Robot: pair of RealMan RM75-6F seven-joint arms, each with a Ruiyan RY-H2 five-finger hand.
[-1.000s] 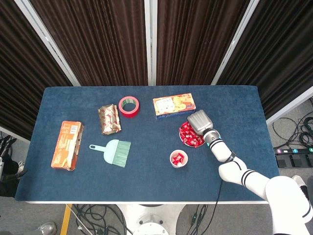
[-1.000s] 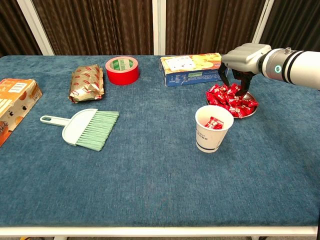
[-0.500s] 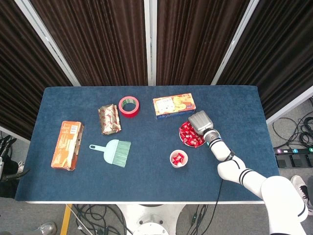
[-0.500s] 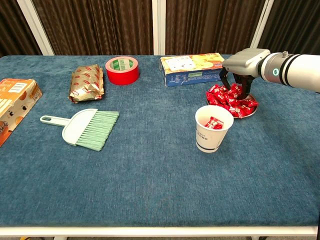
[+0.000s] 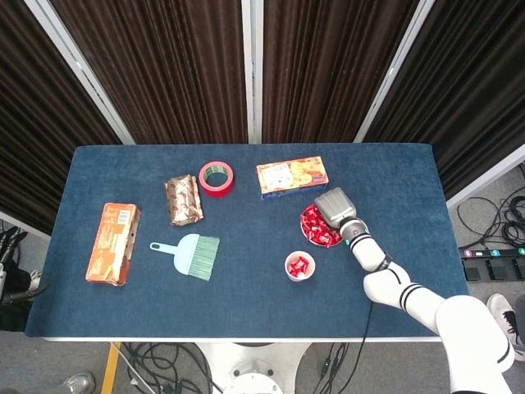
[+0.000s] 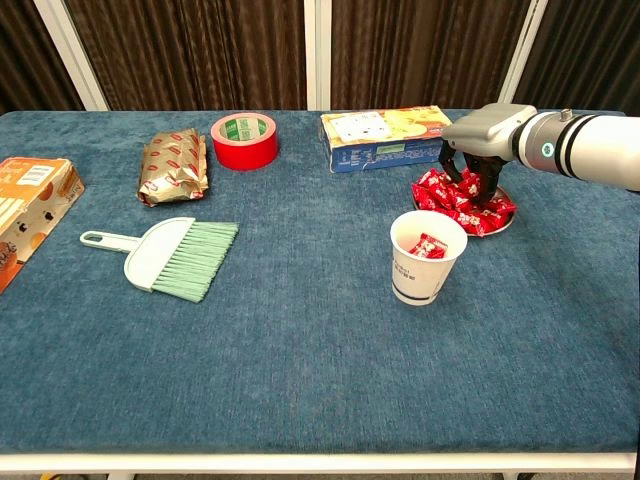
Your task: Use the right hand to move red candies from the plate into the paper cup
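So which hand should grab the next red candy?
The right hand. Its fingers already reach down into the red candies on the plate, right beside the paper cup. The left hand is not in either view.

The right hand (image 6: 478, 160) covered part of the candies (image 6: 455, 198), so any grip on one could not be determined. The orange box (image 6: 22, 215) was cut off at the chest view's left edge.
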